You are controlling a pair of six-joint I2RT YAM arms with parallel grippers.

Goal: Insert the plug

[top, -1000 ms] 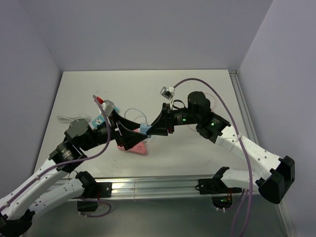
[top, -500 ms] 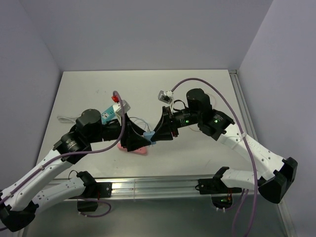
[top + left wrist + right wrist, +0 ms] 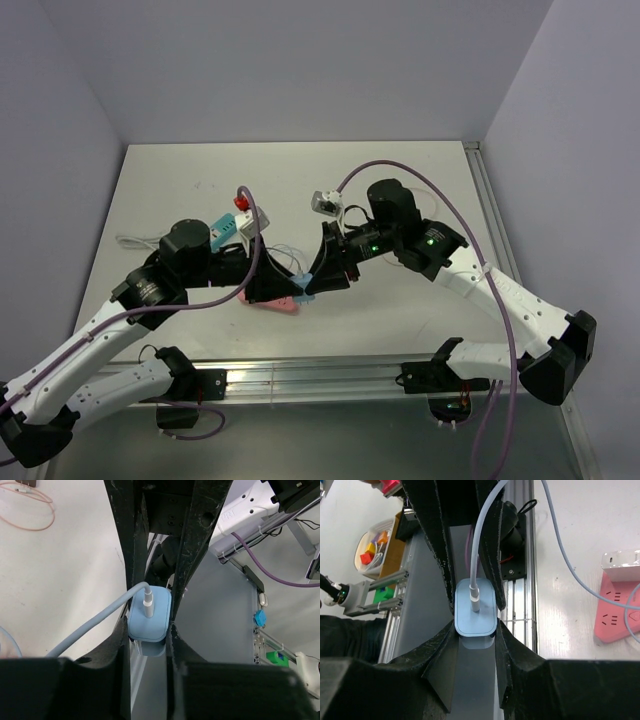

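Both left pincer (image 3: 148,639) and right pincer (image 3: 475,632) clamp the plug (image 3: 151,621).

Pale matte table (image 3: 423,202), walls on 3 sides. Pink power strip (image 3: 280,303) lay flat nr front-centre. Thin white cable (image 3: 130,241) lay at left side, well apart from strip.

Over the pale grey table (image 3: 400,180), the white-and-black left arm (image 3: 150,290) and right arm (image 3: 470,280) meet tip to tip. Their black jaws are closed from either side on a small light-blue plug block (image 3: 301,284), held high above a flat pink power strip (image 3: 275,302). A thin white cable (image 3: 135,240) lies to the left.
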